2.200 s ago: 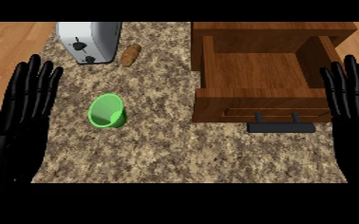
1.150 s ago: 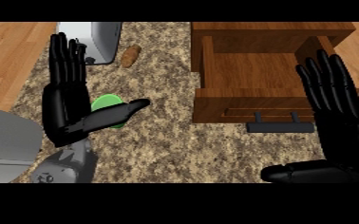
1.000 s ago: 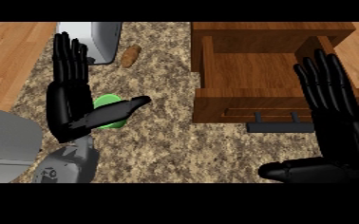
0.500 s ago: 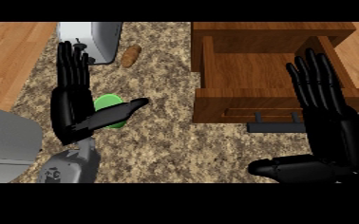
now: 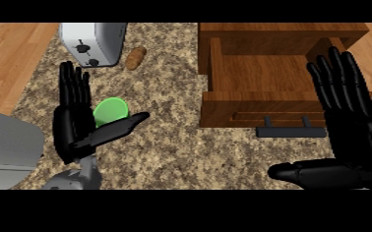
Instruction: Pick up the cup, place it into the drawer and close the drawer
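My left hand [image 5: 76, 120] sits just left of the green cup [image 5: 111, 112], fingers straight, thumb reaching across in front of it, nothing gripped yet; positioned to wrap round it. Cup rests on the surface [image 5: 170, 93], well apart from the drawer [image 5: 265, 76], which stands pulled out to receive it. Right hand [image 5: 343, 98] flat and spread near the drawer's handle [image 5: 291, 131], placed for the closing push.

Counts: one green cup [image 5: 110, 112], one open wooden drawer [image 5: 263, 78] with one dark handle [image 5: 291, 130], one silver toaster [image 5: 93, 43], one brown bread roll [image 5: 135, 58], all on one speckled desk [image 5: 181, 147]. Two black hands: left hand [image 5: 73, 123], right hand [image 5: 347, 113].
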Robot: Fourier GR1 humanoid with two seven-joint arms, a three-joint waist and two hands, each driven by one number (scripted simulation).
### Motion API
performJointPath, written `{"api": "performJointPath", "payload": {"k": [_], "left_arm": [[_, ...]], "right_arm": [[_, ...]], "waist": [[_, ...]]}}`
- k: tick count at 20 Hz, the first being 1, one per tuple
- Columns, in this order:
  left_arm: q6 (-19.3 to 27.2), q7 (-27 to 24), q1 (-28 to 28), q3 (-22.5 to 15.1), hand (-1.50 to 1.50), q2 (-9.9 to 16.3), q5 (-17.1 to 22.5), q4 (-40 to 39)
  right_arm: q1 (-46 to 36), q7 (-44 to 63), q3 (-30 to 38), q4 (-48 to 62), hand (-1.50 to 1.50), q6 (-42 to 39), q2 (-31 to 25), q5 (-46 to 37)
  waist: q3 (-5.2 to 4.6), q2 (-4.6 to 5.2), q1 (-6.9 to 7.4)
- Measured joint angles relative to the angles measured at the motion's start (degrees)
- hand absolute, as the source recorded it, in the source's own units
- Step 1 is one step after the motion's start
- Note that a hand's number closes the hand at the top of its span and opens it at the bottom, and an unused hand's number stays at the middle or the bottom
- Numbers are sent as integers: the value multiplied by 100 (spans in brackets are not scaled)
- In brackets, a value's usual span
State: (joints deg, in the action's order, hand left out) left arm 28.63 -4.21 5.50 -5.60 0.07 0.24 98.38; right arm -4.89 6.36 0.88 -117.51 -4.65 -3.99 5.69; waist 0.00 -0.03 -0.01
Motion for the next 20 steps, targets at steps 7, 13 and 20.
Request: {"api": "performJointPath", "payload": {"k": [7, 13, 20], "left_arm": [[-163, -593, -218, 361, -150, 40, 319, -654], [-431, -1038, -359, 623, -150, 102, 527, -1129], [-669, -1692, -410, 802, -150, 40, 791, -1909]], "right_arm": [[79, -27, -33, -27, -150, -17, 49, -9], [14, -17, 30, 58, -150, -101, 2, 45], [-130, 171, 144, -17, -150, -110, -55, 168]], "waist": [[0, 2, -4], [-1, 2, 0], [-2, 1, -1]]}}
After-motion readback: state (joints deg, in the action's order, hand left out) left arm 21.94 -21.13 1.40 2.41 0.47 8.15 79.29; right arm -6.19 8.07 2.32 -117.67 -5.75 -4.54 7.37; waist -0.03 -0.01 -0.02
